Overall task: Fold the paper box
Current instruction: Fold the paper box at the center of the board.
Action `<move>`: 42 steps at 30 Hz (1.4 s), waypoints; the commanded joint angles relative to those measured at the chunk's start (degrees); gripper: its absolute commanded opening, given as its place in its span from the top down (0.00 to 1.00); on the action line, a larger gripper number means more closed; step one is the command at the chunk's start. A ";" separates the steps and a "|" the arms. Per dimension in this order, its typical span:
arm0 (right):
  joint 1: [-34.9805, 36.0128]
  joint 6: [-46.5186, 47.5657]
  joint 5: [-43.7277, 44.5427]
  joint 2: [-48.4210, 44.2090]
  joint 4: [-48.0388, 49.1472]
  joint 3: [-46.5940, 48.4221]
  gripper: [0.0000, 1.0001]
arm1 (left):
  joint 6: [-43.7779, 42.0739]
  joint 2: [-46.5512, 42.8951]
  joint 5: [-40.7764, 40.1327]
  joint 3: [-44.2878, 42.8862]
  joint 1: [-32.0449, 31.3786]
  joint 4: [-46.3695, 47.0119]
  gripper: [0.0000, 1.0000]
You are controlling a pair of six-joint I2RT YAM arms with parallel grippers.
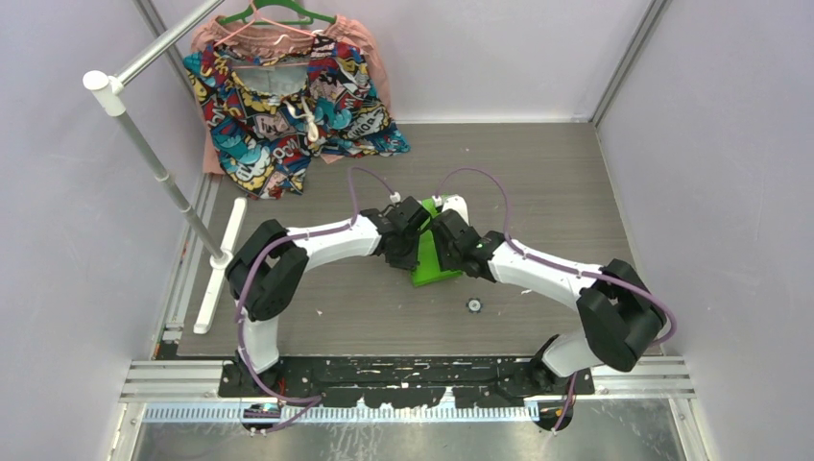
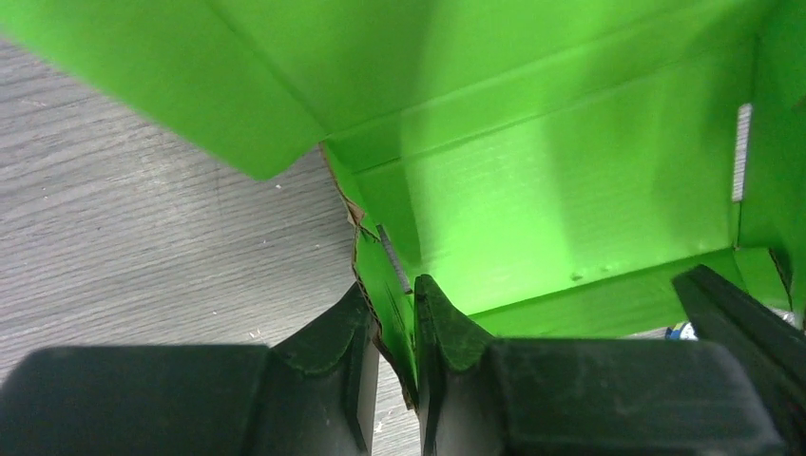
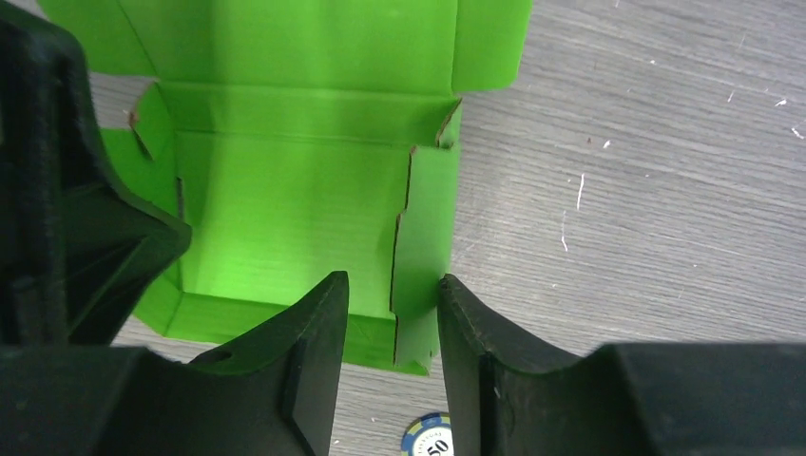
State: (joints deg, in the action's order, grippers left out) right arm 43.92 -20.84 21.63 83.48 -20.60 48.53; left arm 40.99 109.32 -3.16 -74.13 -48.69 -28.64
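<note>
From above, the paper box [image 1: 434, 264] lies open near the middle of the table [image 1: 557, 192]. In the left wrist view, my left gripper [image 2: 392, 290] is closing on the box's near side wall, the thin card between both fingertips. In the right wrist view, my right gripper [image 3: 392, 282] stands spread astride the opposite wall. The card is against the right-hand finger and clear of the other.
</note>
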 commanded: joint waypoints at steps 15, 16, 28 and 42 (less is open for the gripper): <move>-14.07 -5.82 -17.64 -9.81 4.60 -1.47 0.54 | -3.63 1.90 -1.58 -5.83 -0.91 -4.48 0.83; -14.80 -6.28 -17.59 -11.44 2.16 -1.32 0.54 | -3.49 1.79 -2.13 -5.85 -0.89 -4.75 0.83; -14.84 -3.82 -9.56 -24.59 -17.01 6.65 0.00 | -1.55 1.39 -6.70 -1.55 0.27 -3.46 0.85; -19.13 -19.56 -18.62 -24.00 -2.27 -11.46 0.28 | -1.70 -5.38 -8.88 10.39 7.90 -1.23 0.85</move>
State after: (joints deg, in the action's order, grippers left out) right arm 27.73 -35.94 6.96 60.58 -31.75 40.56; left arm 40.01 105.45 -9.06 -67.55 -42.87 -28.49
